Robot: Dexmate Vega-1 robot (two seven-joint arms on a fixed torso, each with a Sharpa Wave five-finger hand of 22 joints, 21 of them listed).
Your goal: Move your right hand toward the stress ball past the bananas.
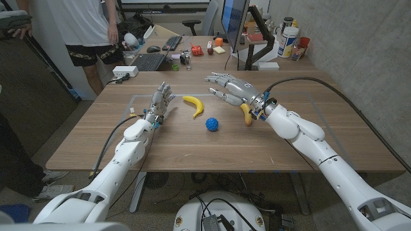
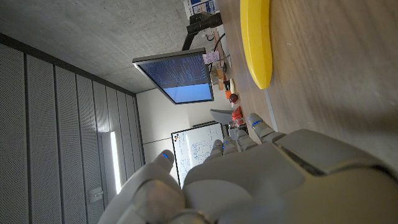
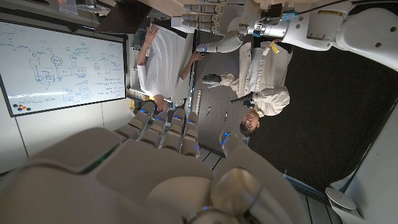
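A blue spiky stress ball (image 1: 212,124) lies on the wooden table (image 1: 308,141) near its middle. One yellow banana (image 1: 194,104) lies just behind and left of the ball, and it also shows as the banana (image 2: 257,37) in the left wrist view. A second banana (image 1: 246,113) lies right of the ball, close under my right wrist. My right hand (image 1: 230,86) hovers open behind the ball and to its right, fingers stretched out toward picture left and holding nothing. My left hand (image 1: 159,102) stands left of the first banana, fingers apart and pointing away from me, empty.
Behind the table stands a desk with a monitor (image 1: 234,22), keyboards (image 1: 149,61) and small items. A person (image 1: 90,32) stands at the back left. The right wrist view shows a whiteboard (image 3: 62,62) and people (image 3: 264,93) in the room.
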